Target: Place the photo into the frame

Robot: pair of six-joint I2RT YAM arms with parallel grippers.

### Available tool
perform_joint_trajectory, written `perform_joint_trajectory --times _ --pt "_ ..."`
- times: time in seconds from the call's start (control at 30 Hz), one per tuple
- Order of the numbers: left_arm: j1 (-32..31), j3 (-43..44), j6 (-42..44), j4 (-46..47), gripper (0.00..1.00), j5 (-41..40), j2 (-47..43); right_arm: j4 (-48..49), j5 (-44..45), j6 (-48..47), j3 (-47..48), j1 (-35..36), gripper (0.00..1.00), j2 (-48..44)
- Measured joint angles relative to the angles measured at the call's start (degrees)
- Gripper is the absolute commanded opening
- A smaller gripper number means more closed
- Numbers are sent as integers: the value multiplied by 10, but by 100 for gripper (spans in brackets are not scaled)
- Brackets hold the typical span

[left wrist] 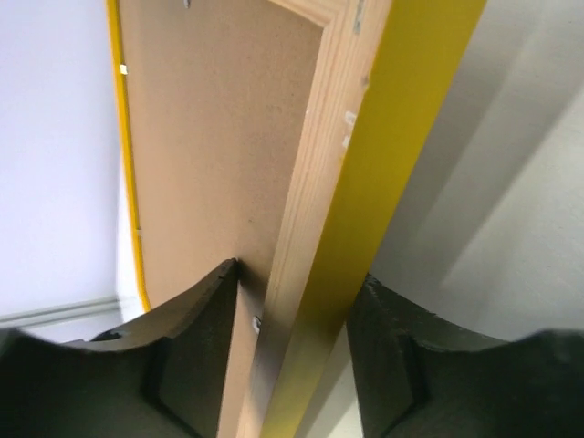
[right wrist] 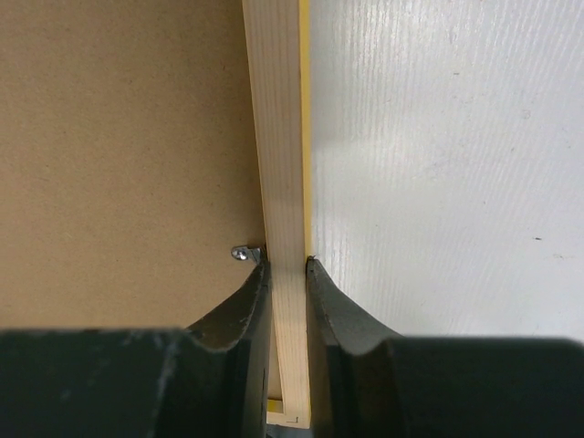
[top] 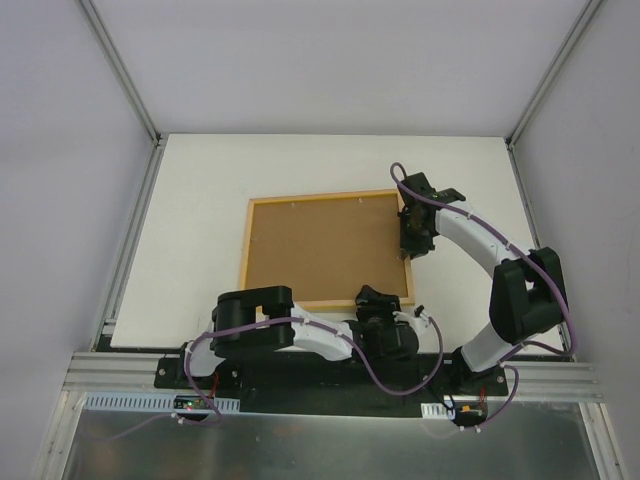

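Observation:
The frame [top: 320, 197] lies back side up on the white table, pale wood rails showing, with the brown backing board [top: 320, 250] set in it. The photo is hidden. My right gripper [top: 413, 235] is shut on the frame's right rail [right wrist: 278, 137], one finger on the board side and one on the outer edge [right wrist: 286, 260]. My left gripper [top: 375, 300] is at the near rail towards the right corner, open, its fingers astride the wood and yellow edge [left wrist: 401, 119]. Its left fingertip [left wrist: 228, 274] touches the backing board [left wrist: 219, 137].
A small metal retaining tab [right wrist: 241, 253] sticks out over the backing board next to my right gripper's left finger. The white table [top: 200, 200] is bounded by aluminium posts and walls at the sides and back.

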Motion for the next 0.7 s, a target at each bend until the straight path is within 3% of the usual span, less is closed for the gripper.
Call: perform_joint_trajectory --times 0.3,0.4,0.6,0.7 --pt "-1 -26 118 77 2 -36 3 5 0 7 0 1 1 -19" --pt "0 -32 146 113 0 -46 4 7 1 9 0 1 1 -29" --pt "0 -42 198 193 0 -55 3 1 6 10 0 -1 57 -74" --pt "1 -57 242 231 0 -49 3 -9 2 14 0 -1 68 -117"
